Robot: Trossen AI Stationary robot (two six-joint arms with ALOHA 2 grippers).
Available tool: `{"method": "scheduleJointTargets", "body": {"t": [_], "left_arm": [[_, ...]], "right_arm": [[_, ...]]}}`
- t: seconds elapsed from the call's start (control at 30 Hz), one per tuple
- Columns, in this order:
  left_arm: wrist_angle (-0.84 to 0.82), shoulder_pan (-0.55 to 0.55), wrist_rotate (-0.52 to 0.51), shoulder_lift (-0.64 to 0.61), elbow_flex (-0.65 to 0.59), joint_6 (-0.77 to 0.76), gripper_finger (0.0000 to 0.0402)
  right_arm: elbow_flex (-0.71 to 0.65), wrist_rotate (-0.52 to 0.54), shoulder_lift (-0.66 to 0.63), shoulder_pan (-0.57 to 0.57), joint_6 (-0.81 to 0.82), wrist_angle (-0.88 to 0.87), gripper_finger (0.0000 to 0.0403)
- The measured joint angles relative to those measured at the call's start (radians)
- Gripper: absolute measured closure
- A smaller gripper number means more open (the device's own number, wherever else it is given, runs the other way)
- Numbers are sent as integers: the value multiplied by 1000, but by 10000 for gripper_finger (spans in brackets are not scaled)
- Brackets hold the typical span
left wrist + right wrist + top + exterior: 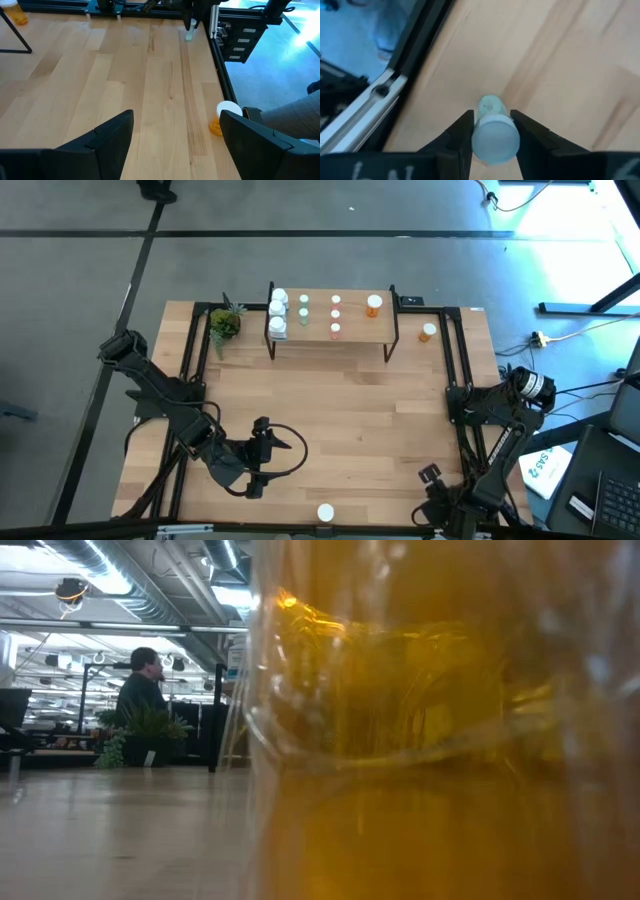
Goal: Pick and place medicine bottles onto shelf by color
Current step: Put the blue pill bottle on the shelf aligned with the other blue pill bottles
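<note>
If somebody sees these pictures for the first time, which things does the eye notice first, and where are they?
First, the shelf at the table's far edge, with bottles in colour groups: white, green, pink, orange. Next, the right gripper at the near right corner, its fingers on either side of a pale green bottle. An orange bottle fills the low view, and the left gripper waits open at the near left.

The right gripper points down at the table near its right-hand front corner, its two dark fingers pressed against the sides of a pale green bottle. The left gripper waits over the table's left front part, fingers spread wide, holding nothing.
</note>
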Motion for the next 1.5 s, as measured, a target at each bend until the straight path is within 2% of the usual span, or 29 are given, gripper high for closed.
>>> {"method": "scheduleJointTargets", "body": {"t": [0.23,0.5,0.77,0.9,1.17,1.37,1.5], "left_arm": [[0,0,0,0,0,0,111],[-14,0,0,0,0,3,111],[-54,0,39,0,0,-1,111],[-55,-4,51,0,0,1,111],[-55,-5,50,0,0,52,111],[-60,-5,50,0,0,52,111],[-60,-5,49,0,0,52,111]], "right_arm": [[4,32,0,-54,-2,-7,289],[89,50,-1,-193,-86,-33,286],[232,38,-1,-426,-223,-89,285],[307,-18,-1,-580,-319,-103,284],[348,-67,2,-860,-313,-113,284],[348,-67,60,-964,-233,-136,284],[348,-69,111,-998,-240,-144,284]]}}
